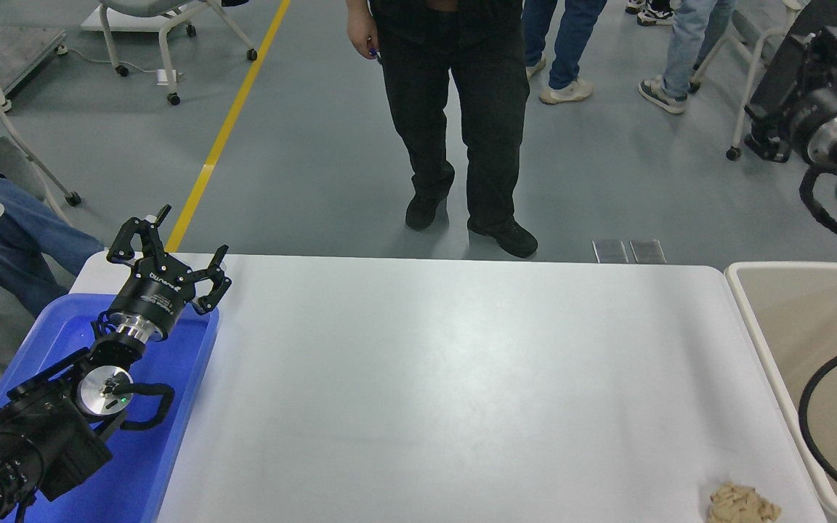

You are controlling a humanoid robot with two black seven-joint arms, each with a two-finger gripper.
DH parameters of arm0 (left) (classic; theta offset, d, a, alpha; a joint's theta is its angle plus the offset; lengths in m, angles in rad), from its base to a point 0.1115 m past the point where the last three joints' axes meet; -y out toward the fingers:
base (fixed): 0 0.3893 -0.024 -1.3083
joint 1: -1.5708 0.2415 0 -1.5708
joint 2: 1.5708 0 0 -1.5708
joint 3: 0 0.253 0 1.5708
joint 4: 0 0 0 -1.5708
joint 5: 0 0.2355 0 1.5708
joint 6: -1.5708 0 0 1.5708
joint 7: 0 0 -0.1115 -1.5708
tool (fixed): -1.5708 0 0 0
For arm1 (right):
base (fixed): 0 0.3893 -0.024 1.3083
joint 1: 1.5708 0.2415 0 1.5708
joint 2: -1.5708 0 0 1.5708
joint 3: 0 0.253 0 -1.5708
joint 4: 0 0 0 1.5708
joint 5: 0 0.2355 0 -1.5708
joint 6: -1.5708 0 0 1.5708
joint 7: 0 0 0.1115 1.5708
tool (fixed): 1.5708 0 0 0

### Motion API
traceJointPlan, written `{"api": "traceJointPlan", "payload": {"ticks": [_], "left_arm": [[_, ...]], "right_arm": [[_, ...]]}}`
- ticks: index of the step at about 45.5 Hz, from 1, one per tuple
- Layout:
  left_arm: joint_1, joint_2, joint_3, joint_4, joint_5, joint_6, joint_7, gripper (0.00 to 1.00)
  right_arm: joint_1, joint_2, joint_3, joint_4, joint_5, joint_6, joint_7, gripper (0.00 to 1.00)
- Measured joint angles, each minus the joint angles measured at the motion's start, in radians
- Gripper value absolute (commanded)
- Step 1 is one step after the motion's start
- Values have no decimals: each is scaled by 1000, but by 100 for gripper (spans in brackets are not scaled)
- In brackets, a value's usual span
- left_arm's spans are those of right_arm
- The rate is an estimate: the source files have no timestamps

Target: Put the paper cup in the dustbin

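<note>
I see the white table [462, 378] with the dustbin [745, 305] at its right end; no paper cup shows anywhere. My right arm [825, 123] hangs high above the bin, its gripper hidden, so I cannot tell its state. Left gripper [171, 250] sits spread open and empty over the blue tray [179, 436]; a tan paper wad [744, 504] lies near the table's front right corner.
</note>
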Motion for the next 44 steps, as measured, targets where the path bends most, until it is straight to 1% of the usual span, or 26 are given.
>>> {"api": "traceJointPlan", "payload": {"ticks": [8, 15, 32, 44], "left_arm": [[0, 0, 0, 0, 0, 0, 0, 100], [0, 0, 0, 0, 0, 0, 0, 100], [0, 0, 0, 0, 1, 0, 0, 100], [0, 0, 0, 0, 1, 0, 0, 100]], "right_arm": [[-74, 21, 22, 40, 4, -2, 117, 99], [-151, 45, 30, 59, 5, -5, 183, 99], [-331, 86, 33, 82, 6, 2, 257, 99], [-396, 93, 30, 116, 7, 3, 273, 99]]}}
